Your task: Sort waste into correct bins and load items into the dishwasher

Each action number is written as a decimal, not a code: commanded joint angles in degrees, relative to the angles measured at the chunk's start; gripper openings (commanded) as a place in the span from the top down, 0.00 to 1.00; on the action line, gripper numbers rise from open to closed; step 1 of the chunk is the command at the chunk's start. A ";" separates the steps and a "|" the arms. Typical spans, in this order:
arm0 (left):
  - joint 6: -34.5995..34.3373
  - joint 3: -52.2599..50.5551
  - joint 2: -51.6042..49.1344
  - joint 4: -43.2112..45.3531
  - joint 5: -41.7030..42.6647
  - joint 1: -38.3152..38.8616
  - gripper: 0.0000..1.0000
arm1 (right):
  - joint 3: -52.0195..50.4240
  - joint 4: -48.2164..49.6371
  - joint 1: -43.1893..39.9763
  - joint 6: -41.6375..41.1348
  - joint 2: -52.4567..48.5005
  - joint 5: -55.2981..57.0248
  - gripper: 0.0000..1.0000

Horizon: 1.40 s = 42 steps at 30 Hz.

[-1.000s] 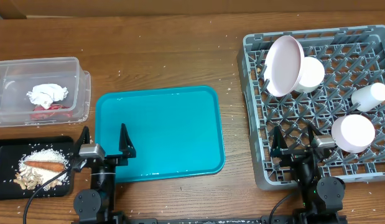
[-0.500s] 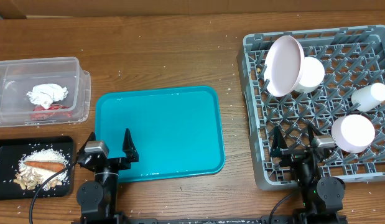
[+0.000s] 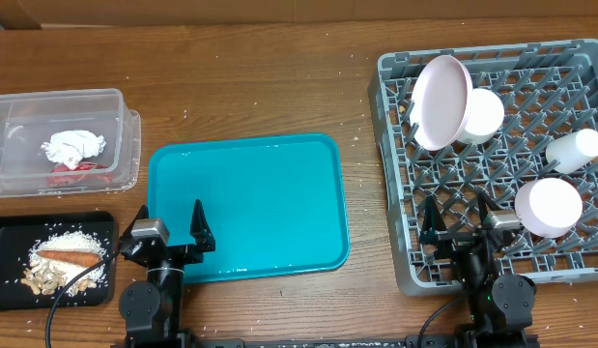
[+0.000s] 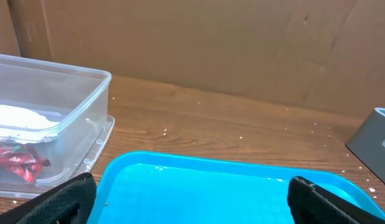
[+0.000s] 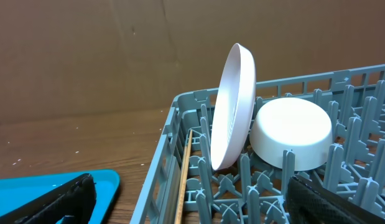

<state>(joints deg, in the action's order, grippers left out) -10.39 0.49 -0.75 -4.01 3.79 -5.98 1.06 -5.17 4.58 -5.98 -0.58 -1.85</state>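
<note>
Wooden desk (image 3: pixel 270 77): right of the teal tray (image 3: pixel 270 193), white dishes (image 3: pixel 441 101) stand in the grey rack (image 3: pixel 393 70); left of it, waste (image 3: pixel 71 147) lies in the clear tub (image 3: pixel 57 95) and black tray (image 3: pixel 7 237). The left gripper (image 3: pixel 168 224) and right gripper (image 3: pixel 458 215) both gape wide, empty.

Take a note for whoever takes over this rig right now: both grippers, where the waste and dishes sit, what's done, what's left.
Left gripper: open, empty, at the teal tray's near edge.
Right gripper: open, empty, over the dish rack's near side.
Waste: napkin and red wrapper in the clear tub; rice scraps and carrot on the black tray.
Dishes: large plate, bowl, cup and smaller round dish all in the rack.
Done: sorting and loading look complete; the teal tray is bare.
Left: nothing that I can see.
</note>
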 commanded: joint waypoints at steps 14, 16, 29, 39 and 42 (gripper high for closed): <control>-0.35 -0.20 0.50 -0.17 -0.17 0.44 0.00 | -0.59 0.35 -0.22 0.07 0.42 1.25 0.00; -0.35 -0.22 0.50 -0.17 -0.17 0.44 0.00 | -0.59 0.35 -0.22 0.04 0.42 1.81 0.00; -0.35 -0.22 0.50 -0.17 -0.17 0.44 0.00 | -0.59 0.31 -5.66 0.48 0.42 1.90 0.00; -0.35 -0.22 0.50 -0.17 -0.17 0.44 0.00 | -0.59 0.33 -5.44 0.44 0.42 1.79 0.00; -0.35 -0.22 0.50 -0.17 -0.17 0.44 0.00 | -0.59 0.33 -4.94 0.44 0.42 1.79 0.00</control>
<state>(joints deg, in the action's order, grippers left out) -10.39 0.49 -0.75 -4.05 3.79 -5.98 1.06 -5.15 -0.75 -5.91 -0.58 -0.60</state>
